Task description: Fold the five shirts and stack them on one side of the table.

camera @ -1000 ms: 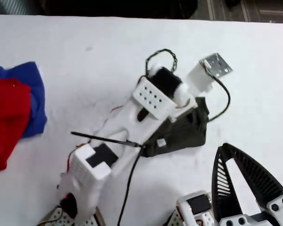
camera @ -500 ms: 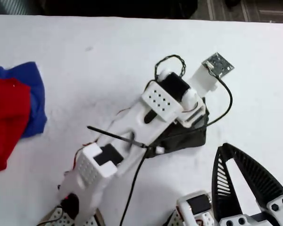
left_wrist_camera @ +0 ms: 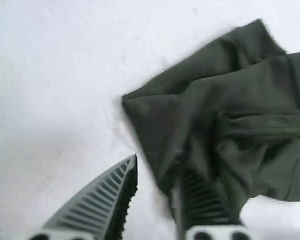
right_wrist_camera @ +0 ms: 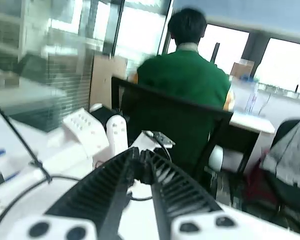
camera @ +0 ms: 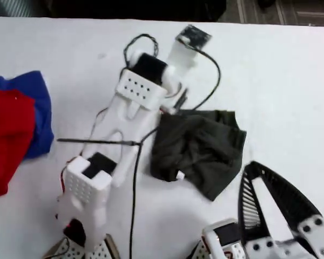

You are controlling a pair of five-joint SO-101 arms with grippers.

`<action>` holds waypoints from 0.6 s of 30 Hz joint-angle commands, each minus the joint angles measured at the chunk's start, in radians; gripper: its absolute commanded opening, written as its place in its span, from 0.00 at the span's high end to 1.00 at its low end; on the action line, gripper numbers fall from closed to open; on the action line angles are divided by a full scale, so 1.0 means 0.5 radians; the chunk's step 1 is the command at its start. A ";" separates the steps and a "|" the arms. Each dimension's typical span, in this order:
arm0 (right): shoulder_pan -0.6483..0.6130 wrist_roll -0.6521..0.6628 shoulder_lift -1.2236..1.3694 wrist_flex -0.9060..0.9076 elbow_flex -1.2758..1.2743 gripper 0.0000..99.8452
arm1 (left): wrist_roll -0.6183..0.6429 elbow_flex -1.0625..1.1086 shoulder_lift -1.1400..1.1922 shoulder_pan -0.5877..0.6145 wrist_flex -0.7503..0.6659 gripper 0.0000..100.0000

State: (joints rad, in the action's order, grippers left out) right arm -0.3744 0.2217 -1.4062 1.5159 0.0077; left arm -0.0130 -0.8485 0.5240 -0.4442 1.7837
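The left arm (camera: 124,135) has swung toward the desk's far left since a second ago, uncovering the dark green shirt (camera: 200,148) it was leaning over. That shirt now lies more spread out. At the left edge of the desk (camera: 291,81), a red shirt (camera: 8,140) lies on top of a blue shirt (camera: 35,102), and the red one runs out of view. A wide stretch of white desk separates that pile from the left arm, which reaches from the near edge toward the middle. The left hand (left_wrist_camera: 157,165) is open, with one finger (left_wrist_camera: 97,200) over white desk and the other at the shirt's crumpled edge; whether it touches the cloth cannot be told. The dark green shirt sits rumpled near the desk's centre, well apart from every edge, with more white desk to its right. At the near right corner, the right hand (camera: 252,167) has its fingers closed together on nothing. Seen from above, its tip is near the shirt's right side
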 commanded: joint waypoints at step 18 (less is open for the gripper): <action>0.008 0.015 0.029 0.081 0.055 0.98 | -0.092 0.580 0.002 -0.548 -0.187 0.98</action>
State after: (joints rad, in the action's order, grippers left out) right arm -0.3744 0.2217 -1.4062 1.5758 -0.0338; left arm -0.0499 -0.5539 0.5255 -0.6790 1.7116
